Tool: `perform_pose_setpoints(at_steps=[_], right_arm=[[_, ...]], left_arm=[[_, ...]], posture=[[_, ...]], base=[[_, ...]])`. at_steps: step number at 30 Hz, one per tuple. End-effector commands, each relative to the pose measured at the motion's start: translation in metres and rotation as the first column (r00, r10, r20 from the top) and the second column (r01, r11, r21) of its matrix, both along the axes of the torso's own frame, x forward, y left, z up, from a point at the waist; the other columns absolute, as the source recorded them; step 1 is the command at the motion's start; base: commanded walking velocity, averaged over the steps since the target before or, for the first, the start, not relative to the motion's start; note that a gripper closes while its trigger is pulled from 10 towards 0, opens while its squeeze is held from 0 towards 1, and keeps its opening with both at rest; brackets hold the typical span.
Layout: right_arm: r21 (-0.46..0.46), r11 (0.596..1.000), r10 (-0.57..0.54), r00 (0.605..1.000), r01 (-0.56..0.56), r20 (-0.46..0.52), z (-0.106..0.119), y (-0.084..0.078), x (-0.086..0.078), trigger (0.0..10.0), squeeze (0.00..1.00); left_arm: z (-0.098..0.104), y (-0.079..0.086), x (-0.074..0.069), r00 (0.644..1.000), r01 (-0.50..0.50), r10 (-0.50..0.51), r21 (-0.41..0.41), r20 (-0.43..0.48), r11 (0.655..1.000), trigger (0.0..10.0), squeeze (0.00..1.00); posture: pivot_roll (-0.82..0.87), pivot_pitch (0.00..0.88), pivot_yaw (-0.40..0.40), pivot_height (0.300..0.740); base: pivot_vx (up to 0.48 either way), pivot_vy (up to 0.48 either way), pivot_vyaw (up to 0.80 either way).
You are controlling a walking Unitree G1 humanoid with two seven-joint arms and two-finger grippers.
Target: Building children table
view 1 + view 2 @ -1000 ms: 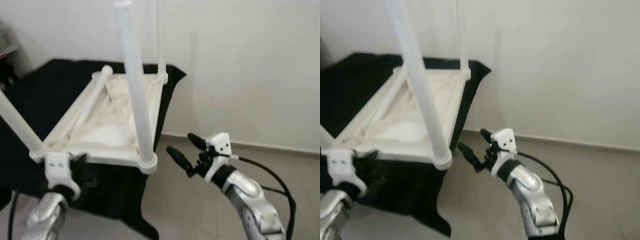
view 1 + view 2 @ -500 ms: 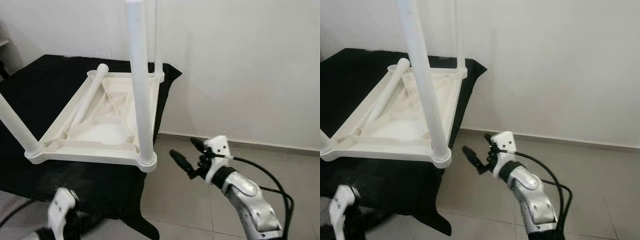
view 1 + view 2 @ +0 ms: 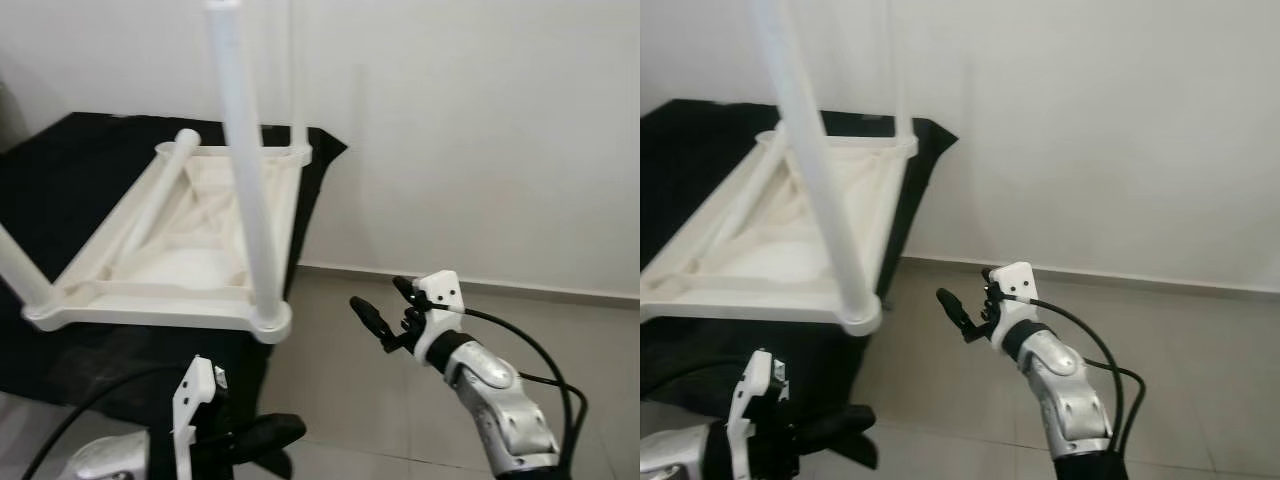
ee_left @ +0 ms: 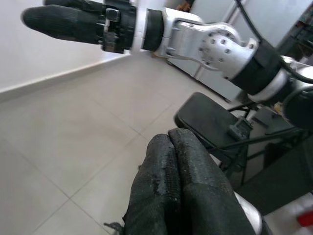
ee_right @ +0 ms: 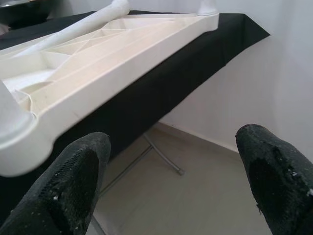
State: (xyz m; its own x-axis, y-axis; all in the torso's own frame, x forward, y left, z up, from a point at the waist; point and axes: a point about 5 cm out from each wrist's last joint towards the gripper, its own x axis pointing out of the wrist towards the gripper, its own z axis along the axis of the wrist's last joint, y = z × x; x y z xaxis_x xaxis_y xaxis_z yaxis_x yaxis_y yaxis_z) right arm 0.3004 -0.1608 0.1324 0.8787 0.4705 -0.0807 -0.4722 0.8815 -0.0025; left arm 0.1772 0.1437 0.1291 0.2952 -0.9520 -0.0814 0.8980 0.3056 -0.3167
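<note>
- The white plastic children's table (image 3: pixel 190 250) lies upside down on the black-draped bench (image 3: pixel 60 180), with fitted round legs (image 3: pixel 243 170) pointing upward
- The left hand (image 3: pixel 262 436) hangs low before the bench, fingers (image 4: pixel 176 191) pressed together, holding nothing
- The right hand (image 3: pixel 385 315) hovers over the grey tiled floor (image 3: pixel 340 370) beside the table's corner, fingers spread apart
</note>
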Motion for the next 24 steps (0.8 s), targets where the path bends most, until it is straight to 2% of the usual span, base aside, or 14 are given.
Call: perform_pose_setpoints(at_steps=[1,6,10,11,12,13,14,16,17,19,21,22,23,24], right_arm=[[-0.008,1.000,-0.006,1.000,0.006,0.001,-0.002,-0.002,0.001,10.0,0.00],[-0.018,1.000,-0.015,1.000,0.015,-0.007,-0.006,0.000,0.003,10.0,0.00],[-0.021,1.000,-0.019,1.000,0.018,-0.009,-0.007,0.000,0.003,10.0,0.00],[-0.023,1.000,-0.020,1.000,0.020,-0.009,-0.007,0.000,0.003,10.0,0.00],[-0.034,0.999,-0.025,1.000,0.024,-0.010,-0.008,0.001,0.003,10.0,0.00],[-0.049,0.998,-0.033,0.999,0.033,-0.008,-0.009,0.002,0.003,10.0,0.00],[-0.049,0.998,-0.033,0.999,0.033,-0.008,-0.009,0.002,0.003,10.0,0.00],[-0.070,0.997,-0.037,0.999,0.037,-0.001,-0.011,0.006,0.004,10.0,0.00],[-0.070,0.997,-0.037,0.999,0.037,-0.001,-0.011,0.006,0.004,10.0,0.00],[-0.096,0.995,-0.029,0.999,0.030,0.013,-0.011,0.011,0.003,10.0,0.00],[-0.140,0.988,-0.054,0.997,0.061,0.052,-0.008,0.014,0.005,10.0,0.00],[-0.140,0.988,-0.054,0.997,0.061,0.052,-0.008,0.014,0.005,10.0,0.00],[-0.154,0.983,-0.086,0.992,0.099,0.087,-0.004,0.014,0.007,10.0,0.00],[-0.154,0.983,-0.086,0.992,0.099,0.087,-0.004,0.014,0.007,10.0,0.00]], left_arm=[[0.001,0.001,-0.003,0.999,0.039,-0.039,-0.002,-0.012,0.999,10.0,0.00],[0.003,0.002,0.011,1.000,-0.019,0.019,0.003,0.024,1.000,10.0,0.00],[0.003,0.001,0.015,0.998,-0.048,0.048,0.005,0.040,0.999,10.0,0.00],[0.003,0.001,0.017,0.997,-0.066,0.066,0.006,0.049,0.998,10.0,0.00],[0.004,0.000,0.027,0.987,-0.145,0.145,0.003,0.075,0.989,10.0,0.00],[0.004,0.000,0.044,0.951,-0.296,0.294,0.000,0.099,0.955,10.0,0.00],[0.004,0.000,0.044,0.951,-0.296,0.294,0.000,0.099,0.955,10.0,0.00],[0.005,0.001,0.068,0.860,-0.498,0.498,-0.024,0.111,0.867,10.0,0.00],[0.005,0.001,0.068,0.860,-0.498,0.498,-0.024,0.111,0.867,10.0,0.00],[0.006,0.001,0.080,0.787,-0.607,0.606,-0.029,0.114,0.794,10.0,0.00],[0.008,0.000,0.091,0.714,-0.689,0.682,-0.016,0.159,0.725,10.0,0.00],[0.008,0.000,0.091,0.714,-0.689,0.682,-0.016,0.159,0.725,10.0,0.00],[0.010,-0.001,0.094,0.685,-0.715,0.704,-0.014,0.188,0.699,10.0,0.00],[0.010,-0.001,0.094,0.685,-0.715,0.704,-0.014,0.188,0.699,10.0,0.00]], posture=[[-0.08,0.092,0.031,0.740],[-0.08,0.092,0.031,0.740],[-0.08,0.091,0.030,0.740],[-0.08,0.091,0.030,0.740],[-0.08,0.090,0.032,0.740],[-0.08,0.090,0.032,0.740],[-0.08,0.090,0.032,0.740],[-0.08,0.090,0.032,0.740],[-0.08,0.090,0.032,0.740],[-0.08,0.088,0.035,0.740],[-0.09,0.087,0.034,0.740],[-0.09,0.087,0.034,0.740],[-0.09,0.088,0.033,0.740],[-0.09,0.088,0.033,0.740]], base=[[0.000,-0.446,0.00],[0.000,-0.446,0.00],[0.000,-0.446,0.00],[0.000,-0.446,0.00],[0.000,-0.394,0.00],[0.000,0.000,0.00],[0.000,0.000,0.00],[0.000,0.000,0.00],[0.000,0.000,0.00],[0.000,0.000,0.00],[0.000,0.000,0.00],[0.000,0.000,0.00],[0.000,0.000,0.00],[0.000,0.000,0.00]])
